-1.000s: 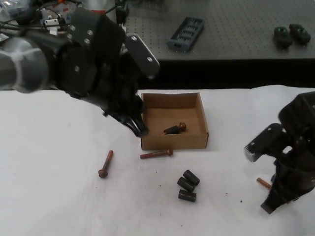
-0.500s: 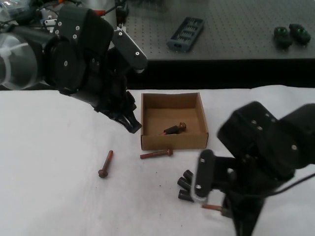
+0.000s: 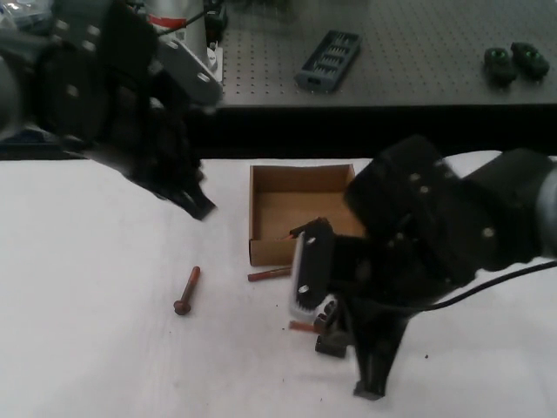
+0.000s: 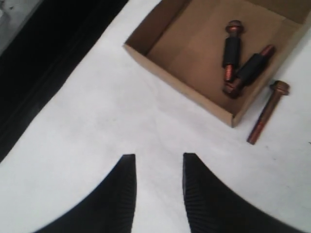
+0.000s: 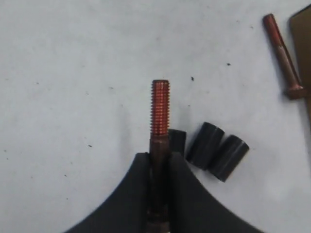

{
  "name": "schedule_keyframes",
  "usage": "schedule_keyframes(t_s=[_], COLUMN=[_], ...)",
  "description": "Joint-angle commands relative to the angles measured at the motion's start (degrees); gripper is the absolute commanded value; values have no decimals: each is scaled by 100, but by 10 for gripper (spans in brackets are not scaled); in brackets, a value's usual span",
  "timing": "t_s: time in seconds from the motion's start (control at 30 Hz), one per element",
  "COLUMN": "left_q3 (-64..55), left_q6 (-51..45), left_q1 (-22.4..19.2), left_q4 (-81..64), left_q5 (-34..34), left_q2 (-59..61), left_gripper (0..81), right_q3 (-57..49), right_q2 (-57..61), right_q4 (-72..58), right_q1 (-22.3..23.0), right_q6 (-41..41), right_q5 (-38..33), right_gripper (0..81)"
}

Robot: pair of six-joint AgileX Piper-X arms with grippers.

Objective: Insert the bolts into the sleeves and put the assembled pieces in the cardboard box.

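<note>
The right gripper (image 5: 159, 158) is clamped on a copper-coloured bolt (image 5: 160, 109), whose threaded end pokes out past the fingertips, in front of the cardboard box (image 4: 184, 90). Three black sleeves (image 5: 205, 144) lie together on the white desk (image 5: 73, 97), under and beside the bolt's shaft. The thread likely needs lining up with one sleeve's bore and easing in along its axis, so the loose sleeve does not skid away. The left gripper (image 4: 159, 158) hovers beside the box with its fingers apart. The box holds two assembled pieces (image 4: 232, 48).
</note>
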Motion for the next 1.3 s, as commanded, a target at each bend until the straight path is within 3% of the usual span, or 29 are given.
schedule_keyframes(t_s=[0.0,0.23,0.3,0.4,0.43,0.5,0.63,0.73,0.87,1.07,1.27], left_q3=[-16,-16,-16,-16,-16,-16,-16,-16,-16,-16,-16], left_q6=[-161,-330,-277,-201,-164,17,695,1215,1668,1505,1437], left_q1=[319,550,550,550,550,550,437,164,-302,-877,-1464], left_q4=[0,95,182,316,355,439,884,1286,1587,1707,2058], left_q5=[198,830,972,1299,1434,1778,2599,2900,2851,2744,1837], left_q2=[-243,-362,-362,-362,-362,-362,-362,-334,-240,-6,277], left_gripper=[239,239,239,239,239,239,239,241,277,315,315], right_q3=[-92,-510,-563,-596,-596,-608,-608,-425,-28,642,1372], right_q2=[29,375,373,330,321,274,46,-271,-843,-1766,-2619], right_q4=[-26,36,123,186,186,221,598,630,340,-91,-501], right_q1=[49,393,380,378,378,378,263,28,-386,-1148,-1831], right_q6=[28,271,374,513,618,739,978,1253,1501,2364,2886], right_q5=[-161,-153,-153,-127,-33,199,223,169,170,-214,-327], right_gripper=[25,55,145,403,449,422,285,265,265,265,265])
